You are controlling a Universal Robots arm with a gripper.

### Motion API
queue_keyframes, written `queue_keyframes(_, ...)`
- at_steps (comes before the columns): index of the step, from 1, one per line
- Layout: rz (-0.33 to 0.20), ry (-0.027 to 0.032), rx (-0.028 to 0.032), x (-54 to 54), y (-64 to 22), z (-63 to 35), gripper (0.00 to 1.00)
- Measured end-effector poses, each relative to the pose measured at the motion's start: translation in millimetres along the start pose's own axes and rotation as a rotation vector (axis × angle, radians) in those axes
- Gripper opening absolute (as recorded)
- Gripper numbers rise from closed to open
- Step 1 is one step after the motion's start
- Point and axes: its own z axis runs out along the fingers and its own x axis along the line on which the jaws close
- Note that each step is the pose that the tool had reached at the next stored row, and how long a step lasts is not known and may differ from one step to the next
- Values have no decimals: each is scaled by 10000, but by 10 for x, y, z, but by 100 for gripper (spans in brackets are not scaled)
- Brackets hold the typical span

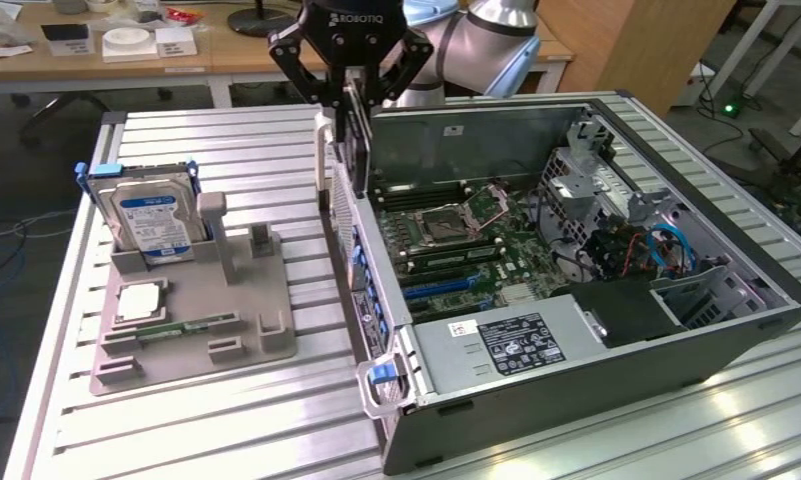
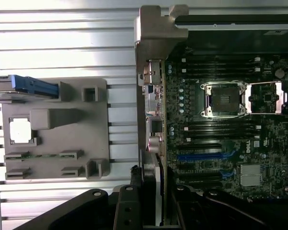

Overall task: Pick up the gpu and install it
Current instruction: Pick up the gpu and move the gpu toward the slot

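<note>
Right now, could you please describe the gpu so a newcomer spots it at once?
Find the open case on the slatted table. Above its rim the pincer grips the gpu: a thin dark card held on edge, unlike the blue-labelled drive.

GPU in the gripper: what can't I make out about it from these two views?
- Exterior view: the gpu hangs edge-on, so its faces are unreadable; the gripper covers its top.
- Wrist view: the gripper's fingers hide part of the card; its connector edge cannot be picked out.
- Either view: whether it lines up with a blue slot cannot be told.
</note>
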Motion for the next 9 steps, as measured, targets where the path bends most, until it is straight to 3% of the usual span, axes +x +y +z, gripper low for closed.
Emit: queue_keyframes(9,1,0,0,-138,7,2,28)
